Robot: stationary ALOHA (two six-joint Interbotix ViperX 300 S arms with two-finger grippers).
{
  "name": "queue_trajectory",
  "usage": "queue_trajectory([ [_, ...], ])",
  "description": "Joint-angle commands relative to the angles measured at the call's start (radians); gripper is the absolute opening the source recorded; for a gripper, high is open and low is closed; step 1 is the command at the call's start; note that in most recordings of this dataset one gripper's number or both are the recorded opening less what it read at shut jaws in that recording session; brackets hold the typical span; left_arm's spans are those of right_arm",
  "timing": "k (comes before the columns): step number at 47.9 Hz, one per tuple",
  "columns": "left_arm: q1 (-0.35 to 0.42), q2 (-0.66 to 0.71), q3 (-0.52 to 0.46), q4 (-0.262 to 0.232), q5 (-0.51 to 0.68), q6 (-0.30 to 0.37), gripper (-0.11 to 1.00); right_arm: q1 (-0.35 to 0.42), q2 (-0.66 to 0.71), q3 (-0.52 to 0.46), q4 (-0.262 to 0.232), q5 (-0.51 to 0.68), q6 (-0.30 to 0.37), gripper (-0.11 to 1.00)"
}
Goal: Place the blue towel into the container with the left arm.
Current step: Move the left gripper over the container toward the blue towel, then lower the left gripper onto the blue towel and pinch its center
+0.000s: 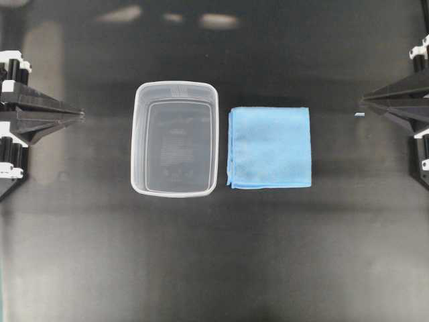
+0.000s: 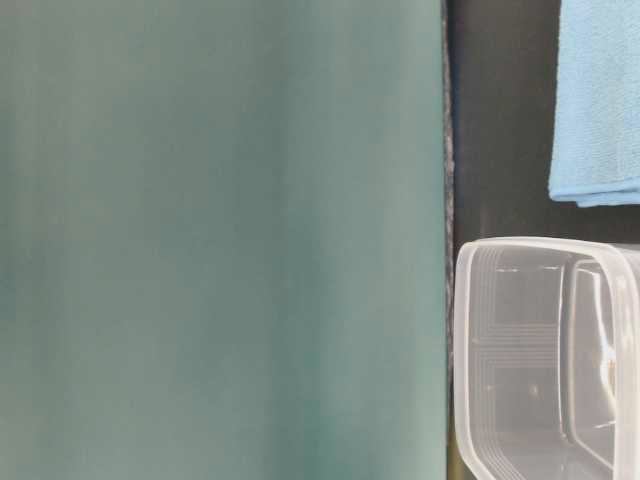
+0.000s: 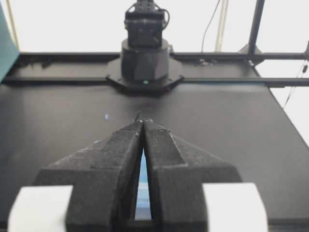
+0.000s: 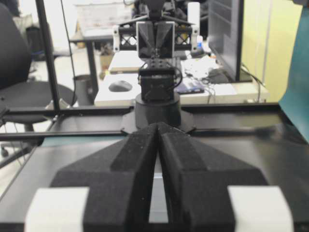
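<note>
The blue towel (image 1: 270,147) lies flat and folded square on the black table, just right of the container (image 1: 139,144); a narrow gap separates them. The container is a clear tub, upright and empty. Both also show in the table-level view, the towel (image 2: 598,100) at top right and the container (image 2: 480,300) at bottom right. My left gripper (image 1: 82,114) is shut and empty at the left edge, well clear of the tub. My right gripper (image 1: 362,101) is shut and empty at the right edge, apart from the towel. Each wrist view shows its closed gripper, left (image 3: 143,121) and right (image 4: 158,125).
A small light blue speck (image 1: 359,115) lies on the table near the right gripper's tip. A teal wall (image 2: 220,240) fills most of the table-level view. The opposite arm's base (image 3: 145,63) stands at the table's far end in the left wrist view.
</note>
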Motion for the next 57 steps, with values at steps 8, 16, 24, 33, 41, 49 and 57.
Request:
queue_trajectory([
  [8,0.009,0.08,-0.141,0.04,0.184,-0.014,0.0,-0.009,-0.021,-0.014,0.006,0.014,0.0,0.0],
  [16,0.008,0.192,-0.285,0.041,0.382,-0.014,0.0,-0.029,-0.044,-0.014,0.02,0.075,0.014,0.0],
  [24,0.006,0.344,-0.454,0.041,0.523,0.005,0.0,-0.072,-0.074,-0.014,0.02,0.124,0.051,0.0],
  [33,0.003,0.512,-0.601,0.043,0.595,0.011,0.0,-0.097,-0.114,-0.012,0.02,0.156,0.06,0.07],
  [41,0.006,0.653,-0.733,0.043,0.647,0.015,0.0,-0.098,-0.138,-0.012,0.02,0.204,0.061,0.45],
  [49,0.009,0.776,-0.853,0.043,0.716,0.071,0.03,-0.098,-0.153,-0.015,0.02,0.252,0.06,0.76],
  [57,0.015,0.891,-0.954,0.043,0.784,0.086,0.42,-0.098,-0.167,-0.014,0.02,0.261,0.06,0.76],
])
